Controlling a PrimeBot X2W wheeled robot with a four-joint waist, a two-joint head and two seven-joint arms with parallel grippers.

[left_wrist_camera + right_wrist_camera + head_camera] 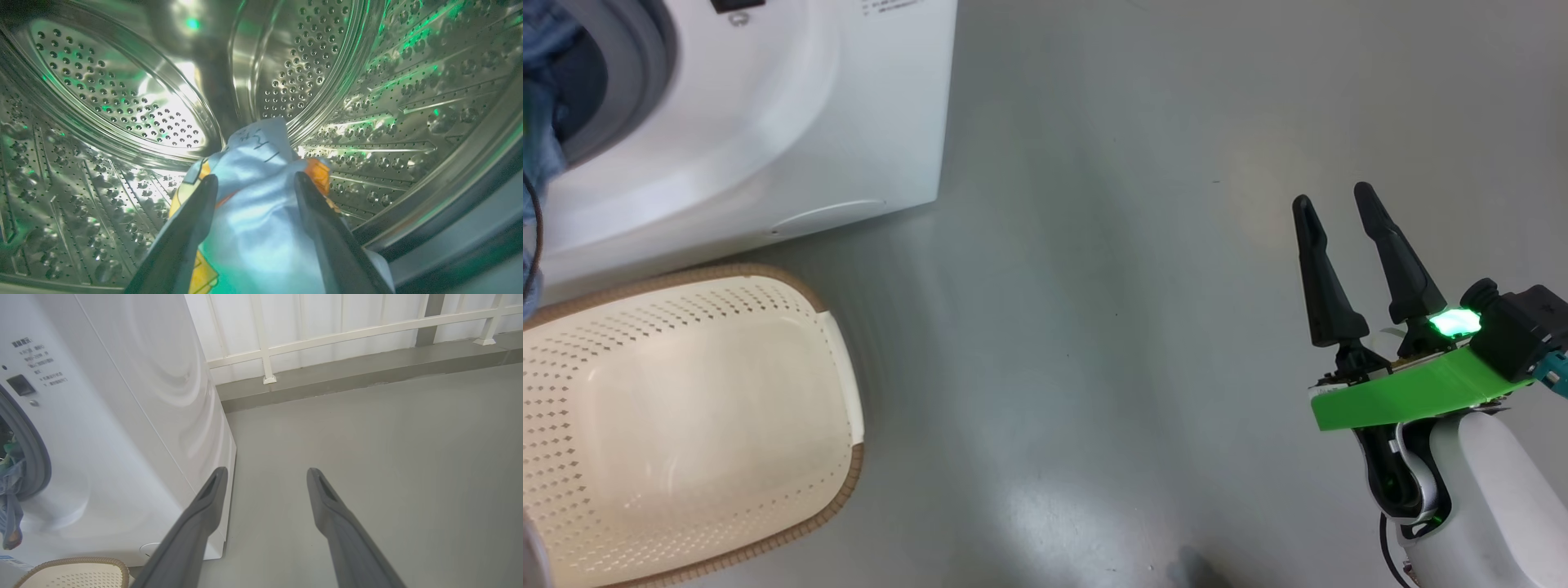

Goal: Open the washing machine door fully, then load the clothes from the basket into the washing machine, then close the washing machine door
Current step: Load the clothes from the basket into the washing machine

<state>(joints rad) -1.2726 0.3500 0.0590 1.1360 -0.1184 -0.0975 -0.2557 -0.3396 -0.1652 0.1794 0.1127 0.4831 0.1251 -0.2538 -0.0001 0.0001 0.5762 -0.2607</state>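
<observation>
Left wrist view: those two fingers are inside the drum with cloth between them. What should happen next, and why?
Probably draw the left gripper back out of the drum: its fingers stand apart, the clothes lie loose between them, and the basket looks empty.

Green glare and white hotspots streak the steel drum [122,102], its curves bent by the wide lens; soft, even light washes the grey floor [1094,327], with motion blur beside the basket [686,425].
</observation>
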